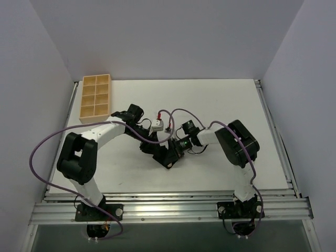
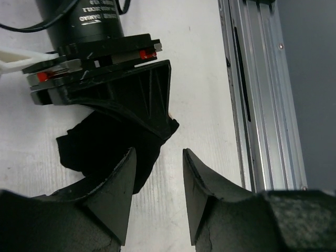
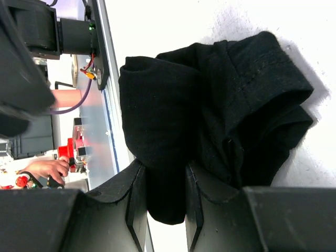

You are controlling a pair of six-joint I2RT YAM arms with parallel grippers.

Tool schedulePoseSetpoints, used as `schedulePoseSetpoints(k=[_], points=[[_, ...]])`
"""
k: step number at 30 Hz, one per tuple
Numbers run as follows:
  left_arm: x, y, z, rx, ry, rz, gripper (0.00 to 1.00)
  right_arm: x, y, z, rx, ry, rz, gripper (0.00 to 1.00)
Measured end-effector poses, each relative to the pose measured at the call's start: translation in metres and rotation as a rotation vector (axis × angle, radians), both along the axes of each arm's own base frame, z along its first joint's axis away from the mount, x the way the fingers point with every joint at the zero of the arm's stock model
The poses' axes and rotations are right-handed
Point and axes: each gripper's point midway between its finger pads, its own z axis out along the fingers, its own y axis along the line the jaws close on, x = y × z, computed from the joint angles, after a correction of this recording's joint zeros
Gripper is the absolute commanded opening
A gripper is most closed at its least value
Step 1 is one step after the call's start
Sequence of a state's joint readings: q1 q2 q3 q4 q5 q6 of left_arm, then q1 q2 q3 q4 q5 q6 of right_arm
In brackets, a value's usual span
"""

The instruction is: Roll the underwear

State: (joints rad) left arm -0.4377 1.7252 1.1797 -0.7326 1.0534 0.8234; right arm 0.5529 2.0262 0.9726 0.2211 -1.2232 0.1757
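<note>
Nearest the right wrist camera, you are looking at the two black fingers of the right gripper (image 3: 163, 181). They are clamping a fold of the small, soft, black fabric underwear (image 3: 220, 100), and the jaws are standing narrow with cloth filling the gap. This grip is pinning one end of the bundle, probably so that the rest can be turned around it. The rest of the garment is lying bunched in loose folds on the white table top (image 3: 173, 21), near the middle of the work area between the two arms.

In the left wrist view, the black two-finger left gripper (image 2: 158, 155) is standing apart and holding nothing, and bare table is showing between its fingers. It is hovering just beside the cloth edge, which suggests it is positioned for a fresh hold.

You are not getting a clear reading of the following:
- The overhead view is hiding the garment almost entirely under both wrists.
- The waistband is not showing plainly in any view.
- How far the roll is progressing cannot be told; the bundle is looking crumpled rather than tight.
- One left finger is overlapping the cloth, so contact there cannot be confirmed.
</note>
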Motion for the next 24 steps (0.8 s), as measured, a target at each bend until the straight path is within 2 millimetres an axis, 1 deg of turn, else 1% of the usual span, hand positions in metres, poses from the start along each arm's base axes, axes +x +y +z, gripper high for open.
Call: schedulePoseSetpoints(k=[7,10,16,24], points=[[-0.008,-0.005,-0.021,0.108,0.016,-0.083,0.49,0.001,-0.001,0.000,-0.001,-0.002,0.002,0.10],[-0.005,-0.002,-0.032,0.160,0.020,-0.091,0.49,0.003,-0.002,0.000,-0.004,-0.004,0.001,0.10],[0.003,0.000,-0.046,0.239,0.017,-0.103,0.49,0.003,-0.004,0.000,-0.006,-0.005,0.003,0.10],[0.006,0.001,-0.055,0.297,0.008,-0.117,0.48,0.003,-0.004,0.000,0.005,0.015,0.010,0.09]])
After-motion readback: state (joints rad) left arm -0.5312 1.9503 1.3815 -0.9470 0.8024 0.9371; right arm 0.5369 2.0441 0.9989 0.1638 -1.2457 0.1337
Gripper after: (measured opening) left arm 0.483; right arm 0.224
